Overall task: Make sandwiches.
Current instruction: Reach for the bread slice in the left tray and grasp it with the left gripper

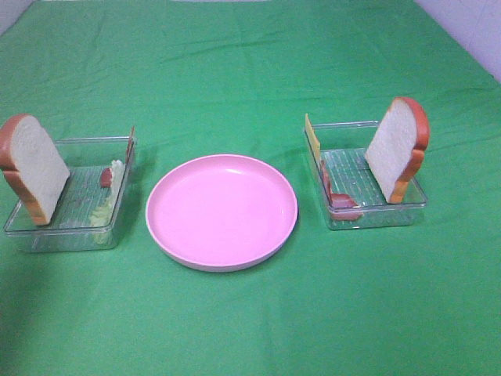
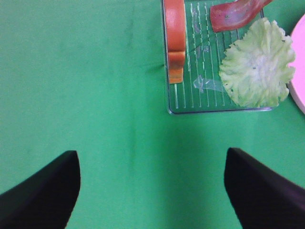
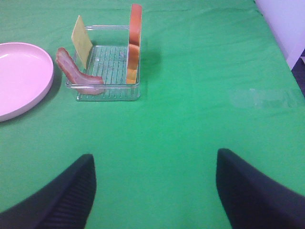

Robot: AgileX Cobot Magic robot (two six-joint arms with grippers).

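While the left tool (image 2: 151, 157) and the right tool (image 3: 155, 155) hang over the green table (image 1: 250, 313), each spread wide and gripping nothing, nothing is stacked yet — the sandwich parts sit in two clear trays. Left tray (image 1: 78, 200): bread slice (image 1: 35, 168) upright at the outer end; lettuce leaf (image 2: 257, 71) and bacon strip (image 2: 233, 14) at the end nearest the pink plate (image 1: 221, 210). Right tray (image 1: 352, 168): second bread slice (image 1: 395, 149) upright at the outer end; cheese square (image 3: 82, 39) and second bacon strip (image 3: 76, 74) leaning at the plate side. Plate lies between the trays, touching neither.
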